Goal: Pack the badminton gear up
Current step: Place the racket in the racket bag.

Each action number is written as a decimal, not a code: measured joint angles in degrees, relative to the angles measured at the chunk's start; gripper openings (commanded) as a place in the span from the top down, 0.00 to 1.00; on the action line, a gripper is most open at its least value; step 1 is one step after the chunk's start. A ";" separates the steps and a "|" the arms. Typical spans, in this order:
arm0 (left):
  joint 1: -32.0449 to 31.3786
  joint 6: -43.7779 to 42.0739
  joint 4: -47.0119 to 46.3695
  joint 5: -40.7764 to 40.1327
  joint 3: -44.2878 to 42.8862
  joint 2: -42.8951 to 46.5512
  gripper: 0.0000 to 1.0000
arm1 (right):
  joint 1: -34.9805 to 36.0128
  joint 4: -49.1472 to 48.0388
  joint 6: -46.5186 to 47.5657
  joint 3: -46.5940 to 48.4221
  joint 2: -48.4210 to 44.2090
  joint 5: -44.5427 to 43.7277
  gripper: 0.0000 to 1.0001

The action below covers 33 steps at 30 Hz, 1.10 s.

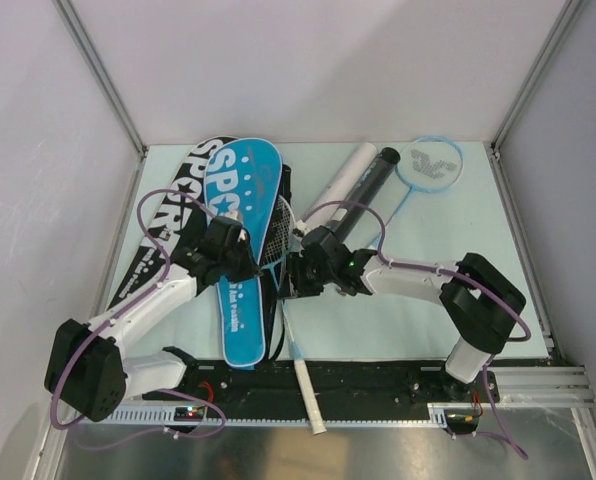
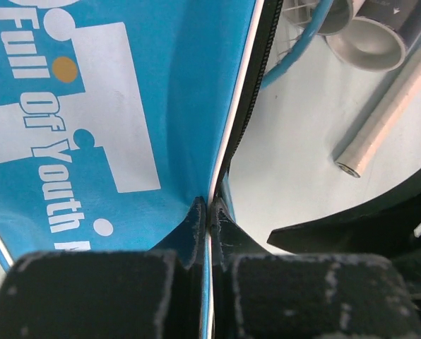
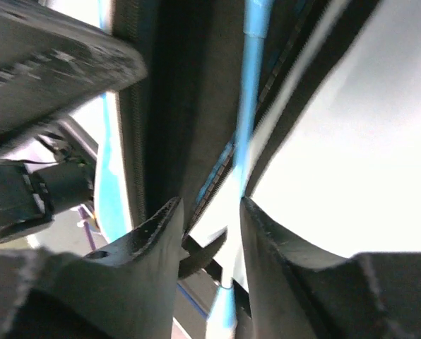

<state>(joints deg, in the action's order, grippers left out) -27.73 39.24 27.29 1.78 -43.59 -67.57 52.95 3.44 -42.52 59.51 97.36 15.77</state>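
On the pale table [image 1: 428,300], left fingers [image 2: 97,296] clenched on blue cover [image 1: 243,175] edge, right fingers [image 3: 281,268] parted.

Bright, even light with soft shadows; the right wrist view is blurred

A flat, pale mint-green tabletop [image 1: 478,230] lies inside a white-walled booth. A smooth white back panel [image 1: 318,60] rises behind it, between a slanting grey aluminium post [image 1: 98,70] on the left and a matching grey post [image 1: 538,70] on the right. A black mounting rail [image 1: 378,378] runs along the tabletop's near edge. Just below the rail lies a brushed grey metal sheet [image 1: 328,455].
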 measured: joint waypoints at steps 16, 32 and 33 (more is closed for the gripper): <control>0.00 1.33 -3.04 1.92 1.27 -0.02 1.00 | 11.89 7.45 -3.74 -12.70 -7.61 -2.95 0.52; 0.00 1.77 -4.57 2.08 2.78 1.38 1.00 | 18.51 4.13 -11.45 -14.71 -6.43 -3.89 0.46; 0.00 1.77 -4.59 2.10 2.78 1.38 1.00 | 18.62 4.15 -11.65 -14.73 -6.45 -4.00 0.46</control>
<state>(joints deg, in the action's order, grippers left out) -27.73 41.01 22.70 3.88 -40.82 -66.19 71.57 7.60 -54.17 44.77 90.91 11.77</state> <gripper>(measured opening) 0.011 0.525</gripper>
